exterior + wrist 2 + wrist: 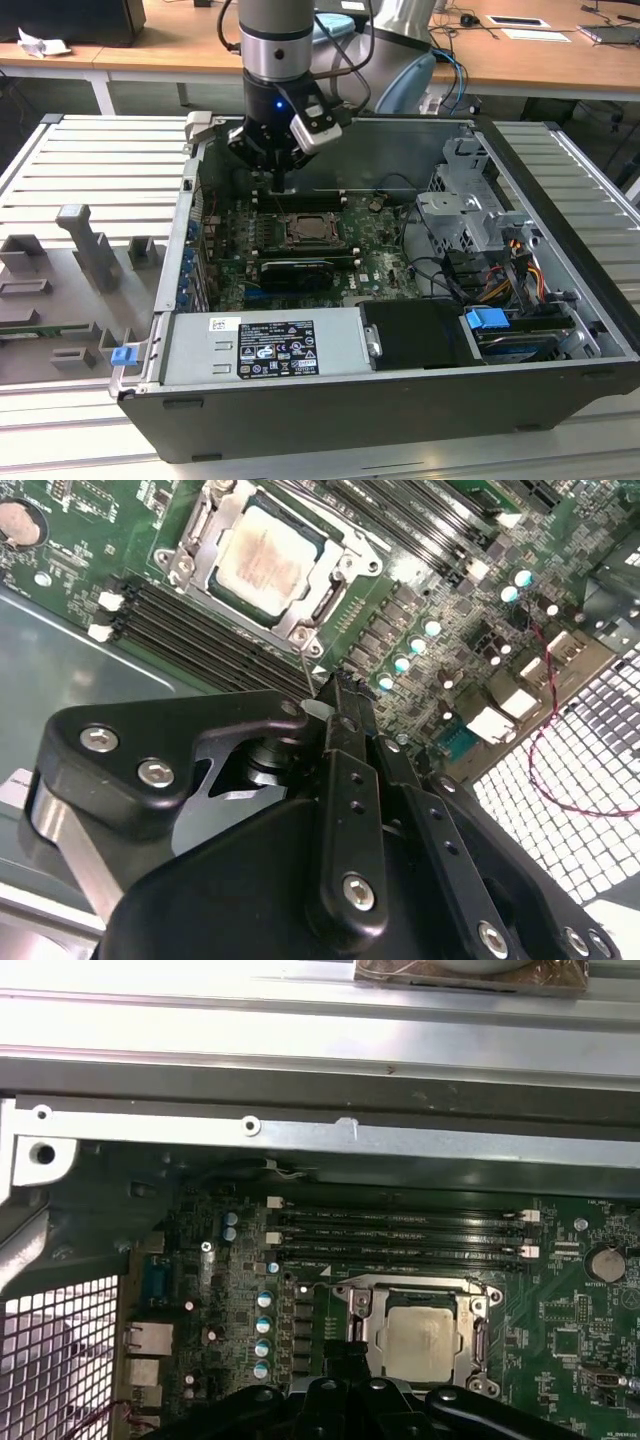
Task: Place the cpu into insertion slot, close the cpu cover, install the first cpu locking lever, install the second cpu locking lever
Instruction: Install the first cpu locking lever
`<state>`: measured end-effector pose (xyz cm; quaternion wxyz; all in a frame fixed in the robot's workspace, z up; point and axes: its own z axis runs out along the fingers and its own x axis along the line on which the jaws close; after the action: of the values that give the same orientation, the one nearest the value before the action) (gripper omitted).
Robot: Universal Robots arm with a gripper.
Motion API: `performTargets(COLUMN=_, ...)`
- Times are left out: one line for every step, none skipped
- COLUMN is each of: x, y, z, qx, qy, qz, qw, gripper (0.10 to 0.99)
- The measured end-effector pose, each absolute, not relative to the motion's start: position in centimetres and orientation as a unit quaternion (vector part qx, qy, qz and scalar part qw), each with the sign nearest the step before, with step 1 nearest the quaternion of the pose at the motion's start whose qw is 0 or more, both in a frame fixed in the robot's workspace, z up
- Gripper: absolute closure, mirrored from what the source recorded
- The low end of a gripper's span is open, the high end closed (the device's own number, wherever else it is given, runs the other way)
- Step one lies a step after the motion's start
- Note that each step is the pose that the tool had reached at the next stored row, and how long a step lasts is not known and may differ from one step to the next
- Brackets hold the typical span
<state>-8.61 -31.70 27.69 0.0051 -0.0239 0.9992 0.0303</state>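
Gripper point(335, 692) at lever point(306, 662), cpu point(268, 562) seated
Tips look clenched together, and the thin wire lever reaches up to them. The cpu lies just beyond, under the cover point(350, 552). Lever is probably stiff, springy and slippery, best pinched near its free end.

A grey slatted table point(90, 170) lies in front. Behind it stand wooden desks point(540, 60) on white legs point(103, 95), with crumpled paper point(40, 44) and sheets point(537, 35) on top.
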Motion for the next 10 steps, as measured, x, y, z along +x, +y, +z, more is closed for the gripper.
performTargets(x=-8.9, y=-31.7, z=27.7, qx=-0.024, qy=0.999, qz=0.031, qw=0.006, gripper=0.98)
performTargets(x=-9.1, y=-31.7, z=27.7, qx=-0.024, qy=0.999, qz=0.031, qw=0.006, gripper=0.98)
performTargets(x=-9.2, y=-31.7, z=27.6, qx=-0.024, qy=0.999, qz=0.031, qw=0.006, gripper=0.98)
performTargets(x=-9.3, y=-31.7, z=27.6, qx=-0.025, qy=0.999, qz=0.031, qw=0.007, gripper=0.98)
performTargets(x=-9.8, y=-31.7, z=27.5, qx=-0.025, qy=0.999, qz=0.031, qw=0.007, gripper=0.98)
performTargets(x=-10.2, y=-31.7, z=27.4, qx=-0.026, qy=0.999, qz=0.031, qw=0.008, gripper=0.98)
performTargets(x=-10.5, y=-31.7, z=27.3, qx=-0.026, qy=0.999, qz=0.031, qw=0.01, gripper=0.98)
performTargets(x=-10.5, y=-31.7, z=27.2, qx=-0.026, qy=0.999, qz=0.031, qw=0.011, gripper=0.98)
performTargets(x=-10.6, y=-31.7, z=27.2, qx=-0.026, qy=0.999, qz=0.031, qw=0.011, gripper=0.98)
performTargets(x=-10.6, y=-31.7, z=27.1, qx=-0.026, qy=0.999, qz=0.03, qw=0.011, gripper=0.98)
